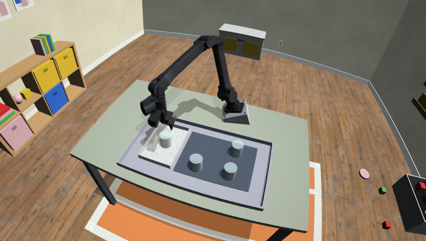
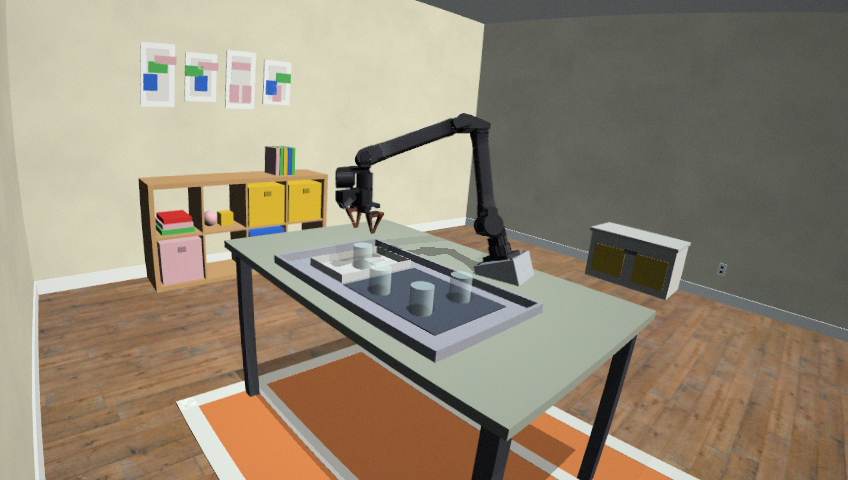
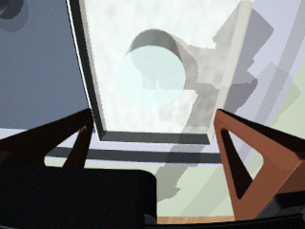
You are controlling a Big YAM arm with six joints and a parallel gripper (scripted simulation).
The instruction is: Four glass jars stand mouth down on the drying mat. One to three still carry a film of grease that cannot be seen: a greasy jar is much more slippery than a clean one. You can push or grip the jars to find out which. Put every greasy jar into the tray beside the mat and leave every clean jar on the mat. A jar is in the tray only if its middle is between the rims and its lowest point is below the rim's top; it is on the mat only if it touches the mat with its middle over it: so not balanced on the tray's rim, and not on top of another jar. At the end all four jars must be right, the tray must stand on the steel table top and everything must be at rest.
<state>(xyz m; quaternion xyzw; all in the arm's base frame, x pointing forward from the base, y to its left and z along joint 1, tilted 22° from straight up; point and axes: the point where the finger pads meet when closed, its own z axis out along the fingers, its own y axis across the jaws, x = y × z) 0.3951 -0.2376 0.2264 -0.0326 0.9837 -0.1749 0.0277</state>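
Its fingers spread and grasping nothing, the gripper (image 2: 364, 229) (image 3: 153, 114) hangs above a white tray (image 1: 154, 160) (image 2: 343, 275) (image 3: 154, 138) holding one upright jar (image 1: 165, 139) (image 2: 362, 255) (image 3: 152, 76), while the top view, unlike the wrist's, shows three whole jars standing apart on the dark mat (image 1: 211, 158) (image 2: 443, 322) (image 3: 35, 76).

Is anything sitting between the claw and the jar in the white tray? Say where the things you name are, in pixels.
Nothing: the exterior view shows only air between the open jaws and the jar (image 1: 165, 140) (image 2: 362, 255) (image 3: 152, 76).

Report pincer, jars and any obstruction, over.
Pincer open, raised. One glass jar in white tray, three on drying mat. No obstruction seen.
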